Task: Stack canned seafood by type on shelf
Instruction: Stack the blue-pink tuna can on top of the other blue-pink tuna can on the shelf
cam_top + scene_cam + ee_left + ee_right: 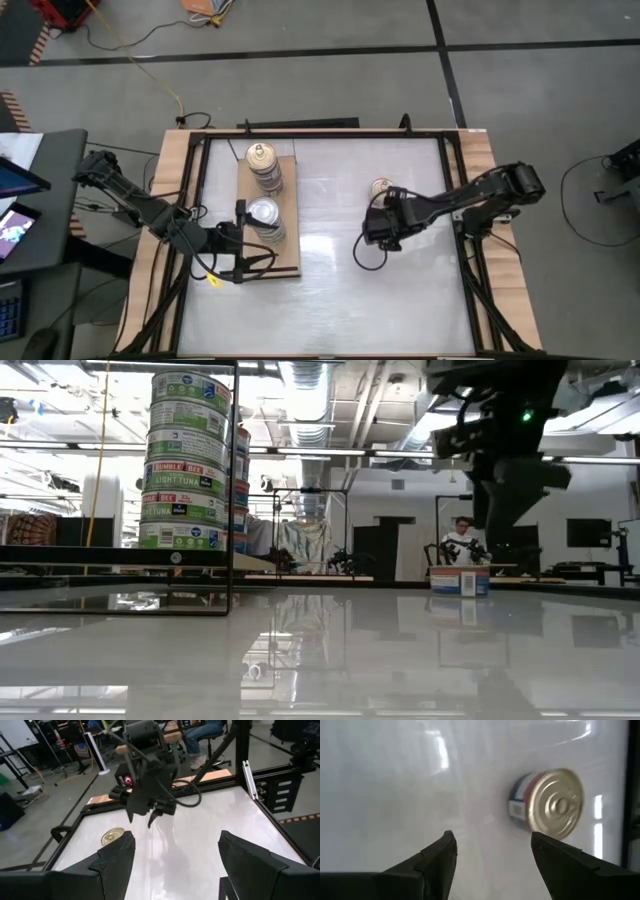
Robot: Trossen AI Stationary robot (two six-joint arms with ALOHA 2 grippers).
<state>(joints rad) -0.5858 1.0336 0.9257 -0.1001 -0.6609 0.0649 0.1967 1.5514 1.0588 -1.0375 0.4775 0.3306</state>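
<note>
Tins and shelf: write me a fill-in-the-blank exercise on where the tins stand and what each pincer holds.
1. The shelf carries ____ stacks of tins.
2. One loose tin with a ____ top lies on the white table, off the shelf.
3. The right pincer stands open near that tin and holds ____.
4. The left pincer, beside the silver-topped stack, is ____ and empty.

Missing words: two; gold; nothing; open

Grey concrete floor (520, 110) surrounds the worktop; long ceiling light strips (330, 453) glow; a seated person (462, 540) works at twelve o'clock.
</note>
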